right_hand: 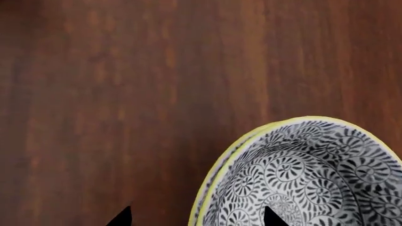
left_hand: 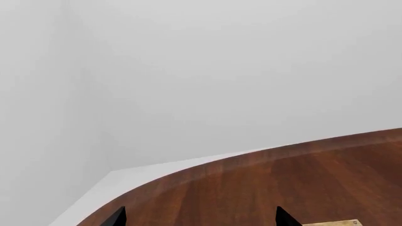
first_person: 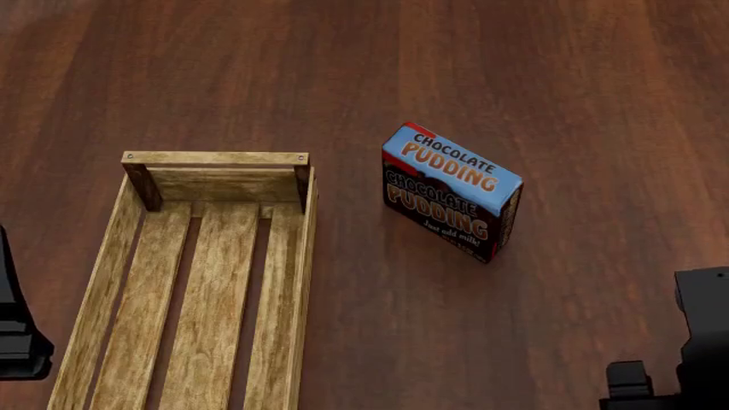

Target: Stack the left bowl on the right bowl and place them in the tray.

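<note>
The left end effector (left_hand: 199,220) hangs open and empty by the table's curved edge, near the slatted wooden tray (first_person: 194,282). The right end effector (right_hand: 196,220), open, straddles the patterned bowl's (right_hand: 301,179) yellow rim: likely stiff, glazed, slippery, so pinch the rim squarely.

Your left gripper (left_hand: 199,219) showed only two dark fingertips, spread well apart with nothing between them. Your right gripper (right_hand: 196,217) likewise had its two black tips set wide, straddling something's rim, one tip outside and one over its inside. In the head view, both arms sat low at the edges.
</note>
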Robot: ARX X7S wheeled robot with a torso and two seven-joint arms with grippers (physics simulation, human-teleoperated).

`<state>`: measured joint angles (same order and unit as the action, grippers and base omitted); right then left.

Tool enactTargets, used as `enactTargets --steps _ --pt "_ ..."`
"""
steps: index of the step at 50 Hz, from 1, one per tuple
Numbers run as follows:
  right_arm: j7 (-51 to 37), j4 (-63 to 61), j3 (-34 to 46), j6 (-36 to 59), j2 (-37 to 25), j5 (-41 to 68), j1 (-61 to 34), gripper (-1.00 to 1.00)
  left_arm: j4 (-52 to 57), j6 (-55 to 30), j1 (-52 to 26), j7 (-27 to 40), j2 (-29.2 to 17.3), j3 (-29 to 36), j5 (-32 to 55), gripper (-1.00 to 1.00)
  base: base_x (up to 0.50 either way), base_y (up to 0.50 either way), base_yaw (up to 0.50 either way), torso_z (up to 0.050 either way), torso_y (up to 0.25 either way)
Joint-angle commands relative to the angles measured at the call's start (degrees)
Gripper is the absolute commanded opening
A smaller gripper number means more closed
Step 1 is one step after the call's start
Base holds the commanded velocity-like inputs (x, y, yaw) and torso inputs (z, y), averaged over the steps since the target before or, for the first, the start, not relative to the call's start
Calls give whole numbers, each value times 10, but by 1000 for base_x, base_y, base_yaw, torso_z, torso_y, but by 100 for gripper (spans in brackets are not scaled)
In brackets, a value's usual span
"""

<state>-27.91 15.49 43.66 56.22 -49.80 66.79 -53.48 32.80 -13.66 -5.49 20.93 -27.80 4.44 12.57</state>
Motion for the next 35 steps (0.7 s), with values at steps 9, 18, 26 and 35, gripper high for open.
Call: enactTargets --steps 9,18,26,35 --pt "2 1 1 -17 -2 -1 24 100 -4 4 -1 0 -1 3 -1 100 0 0 0 0 0" --pt "12 13 4 -34 -2 -9 39 100 -2 4 -1 1 -2 4 -1 100 0 0 0 0 0" --pt "19 20 -1 -54 -2 -10 51 100 -2 4 0 2 -3 4 -2 100 0 0 0 0 0" --pt "25 29 2 -58 1 -15 51 100 1 3 1 4 -5 0 0 100 0 0 0 0 0"
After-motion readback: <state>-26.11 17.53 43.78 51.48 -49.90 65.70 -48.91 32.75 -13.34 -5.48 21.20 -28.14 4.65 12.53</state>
